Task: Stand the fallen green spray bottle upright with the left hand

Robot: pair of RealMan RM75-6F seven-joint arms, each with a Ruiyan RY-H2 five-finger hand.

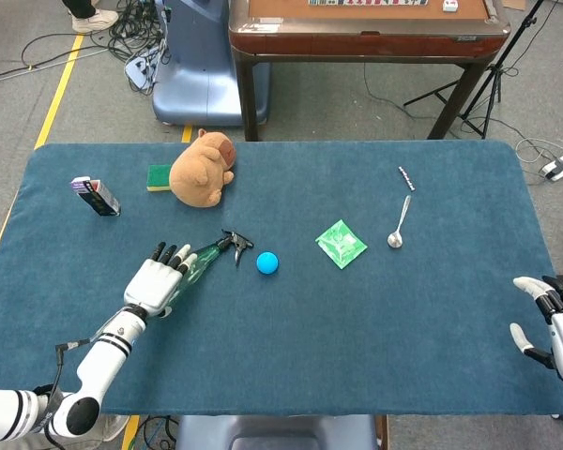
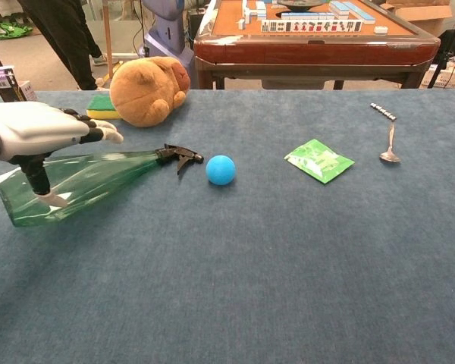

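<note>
Transparent green plastic spray bottle lies on its side at the left of the blue cloth table, black nozzle toward the small blue ball. Left hand over its body, fingers spread, thumb touching, not grasping. Right hand released at near right edge.

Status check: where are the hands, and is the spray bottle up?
Left hand over green spray bottle, fingers spread, no grip. Right hand idle at table edge. Bottle lying down. Blue ball close by the nozzle.
</note>
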